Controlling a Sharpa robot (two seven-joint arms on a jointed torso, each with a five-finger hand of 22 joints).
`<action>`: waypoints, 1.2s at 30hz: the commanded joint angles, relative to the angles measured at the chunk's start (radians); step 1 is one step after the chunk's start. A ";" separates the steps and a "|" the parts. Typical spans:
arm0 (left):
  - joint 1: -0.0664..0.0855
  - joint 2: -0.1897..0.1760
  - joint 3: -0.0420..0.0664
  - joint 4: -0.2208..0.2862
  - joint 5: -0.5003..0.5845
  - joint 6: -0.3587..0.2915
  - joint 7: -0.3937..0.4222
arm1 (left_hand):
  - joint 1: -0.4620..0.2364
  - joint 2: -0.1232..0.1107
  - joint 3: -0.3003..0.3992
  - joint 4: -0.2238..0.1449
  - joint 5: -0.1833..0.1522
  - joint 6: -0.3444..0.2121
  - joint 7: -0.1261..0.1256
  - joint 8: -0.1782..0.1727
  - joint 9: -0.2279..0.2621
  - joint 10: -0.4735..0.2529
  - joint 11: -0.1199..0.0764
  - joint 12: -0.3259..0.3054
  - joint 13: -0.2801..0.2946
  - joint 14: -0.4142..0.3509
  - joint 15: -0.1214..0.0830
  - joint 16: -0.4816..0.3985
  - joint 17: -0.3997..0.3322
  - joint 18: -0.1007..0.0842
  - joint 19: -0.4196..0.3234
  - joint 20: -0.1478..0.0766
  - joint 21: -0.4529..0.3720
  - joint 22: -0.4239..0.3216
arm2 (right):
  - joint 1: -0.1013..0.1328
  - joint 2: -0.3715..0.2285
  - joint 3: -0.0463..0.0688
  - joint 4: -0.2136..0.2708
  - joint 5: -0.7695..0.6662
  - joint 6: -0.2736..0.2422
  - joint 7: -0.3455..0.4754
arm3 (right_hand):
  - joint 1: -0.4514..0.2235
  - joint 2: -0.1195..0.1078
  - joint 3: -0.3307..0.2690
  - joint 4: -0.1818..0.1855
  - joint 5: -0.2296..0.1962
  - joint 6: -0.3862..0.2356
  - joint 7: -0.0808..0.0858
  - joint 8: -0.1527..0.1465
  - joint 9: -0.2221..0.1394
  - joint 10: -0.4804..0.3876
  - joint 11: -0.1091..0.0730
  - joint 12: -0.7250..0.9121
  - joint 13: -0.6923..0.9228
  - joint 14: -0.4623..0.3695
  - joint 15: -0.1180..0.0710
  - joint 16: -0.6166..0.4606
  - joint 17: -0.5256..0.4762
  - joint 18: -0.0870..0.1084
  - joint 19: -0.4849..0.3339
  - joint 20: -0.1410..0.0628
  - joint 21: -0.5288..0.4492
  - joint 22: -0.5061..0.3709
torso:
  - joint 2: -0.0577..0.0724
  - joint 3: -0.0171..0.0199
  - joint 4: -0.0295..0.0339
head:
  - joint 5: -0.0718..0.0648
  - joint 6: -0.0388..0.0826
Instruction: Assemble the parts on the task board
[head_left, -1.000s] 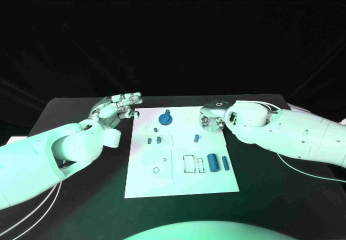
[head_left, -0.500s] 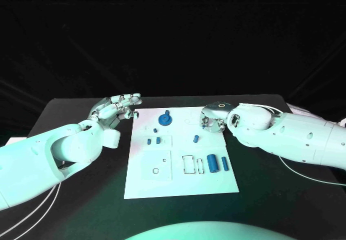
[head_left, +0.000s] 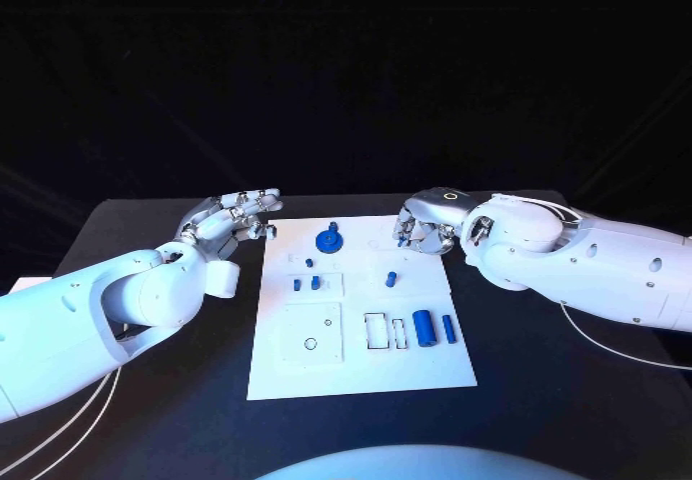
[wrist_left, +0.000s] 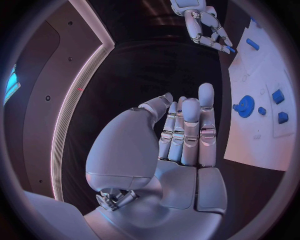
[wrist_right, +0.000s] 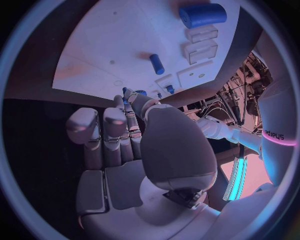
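Two hands flank the task board (head_left: 361, 370), whose long axis runs away from the robot; the left is empty, fingers loosely apart, the right holds a small blue piece.

The word "sharpa" stands on the white arm (wrist_right: 275, 135) in the right wrist view.

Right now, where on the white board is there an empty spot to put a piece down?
The near strip of the task board below the big blue cylinder is bare. The middle is crowded with small blue pieces, and the blue gear and right hand fill the far edge.
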 joint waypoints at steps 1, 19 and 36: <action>0.000 0.003 0.000 0.000 -0.005 0.018 0.002 | 0.006 0.005 -0.005 0.001 0.004 -0.009 -0.001 0.007 -0.002 -0.008 -0.001 0.006 0.002 0.003 0.001 0.001 -0.001 0.011 0.005 -0.001 -0.007 -0.001 | 0.002 0.000 0.000 0.028 0.068 -0.016 0.004 | -0.007 0.005 0.007 0.001 -0.003 0.008 -0.001 0.004 0.001 0.009 0.000 -0.004 0.000 0.024 -0.004 0.005 0.001 -0.003 0.007 0.002 0.005 0.001 | 0.001 -0.0003 0.0018 | 0.006 0.006; 0.000 0.009 0.000 0.008 -0.005 0.024 -0.002 | 0.007 0.005 -0.005 0.000 0.004 -0.010 -0.001 0.007 -0.002 -0.009 -0.001 0.007 0.002 0.002 0.001 0.000 -0.002 0.011 0.005 -0.001 -0.007 -0.002 | -0.075 0.137 -0.011 0.102 0.078 0.035 0.028 | -0.010 0.005 0.011 -0.003 0.005 0.004 0.005 0.001 0.002 0.009 0.004 -0.011 -0.005 0.022 -0.003 0.005 -0.001 -0.003 0.006 0.003 0.006 0.002 | 0.003 -0.0017 0.0010 | 0.085 -0.022; 0.000 0.014 0.000 0.013 -0.005 0.028 -0.003 | 0.007 0.005 -0.005 0.000 0.004 -0.010 -0.001 0.007 -0.002 -0.009 -0.001 0.007 0.002 0.002 0.001 0.000 -0.002 0.011 0.005 -0.001 -0.007 -0.002 | -0.123 0.207 -0.021 0.056 0.000 0.074 0.019 | -0.010 0.005 0.012 -0.004 0.007 0.002 0.006 -0.001 0.002 0.009 0.005 -0.013 -0.007 0.022 -0.002 0.005 -0.001 -0.003 0.006 0.003 0.006 0.002 | 0.002 0.0000 0.0008 | 0.098 -0.034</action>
